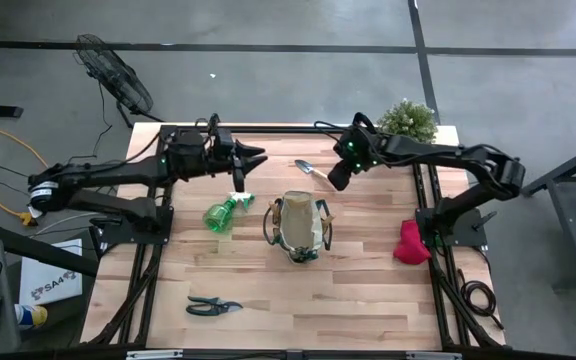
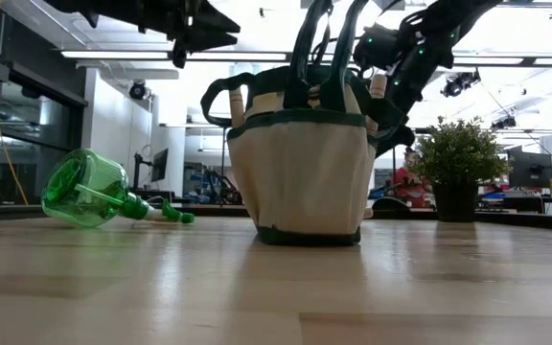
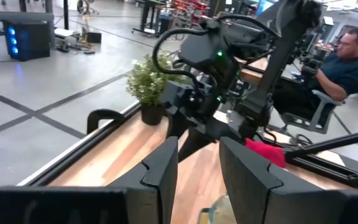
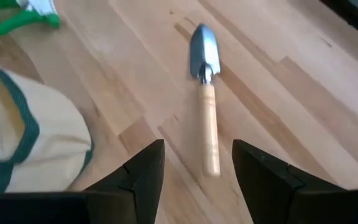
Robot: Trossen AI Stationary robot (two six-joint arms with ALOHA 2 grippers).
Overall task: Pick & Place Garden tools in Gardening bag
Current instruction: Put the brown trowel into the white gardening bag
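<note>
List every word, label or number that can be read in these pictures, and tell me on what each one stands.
"SA4": partly legible dark print on the white sheet on the floor left of the table; the rest is too small to read.
Gardening bag, spray bottle, trowel: no readable text.

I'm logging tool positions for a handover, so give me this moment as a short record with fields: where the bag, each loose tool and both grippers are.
bag: gardening bag upright at table centre
spray bottle: green spray bottle lying on its side left of the bag
trowel: wooden-handled trowel flat on the table, behind the bag
pruners: black pruners near the front edge
glove: red glove at the right edge
left gripper: open, empty, raised above the spray bottle
right gripper: open, empty, over the trowel handle
</note>
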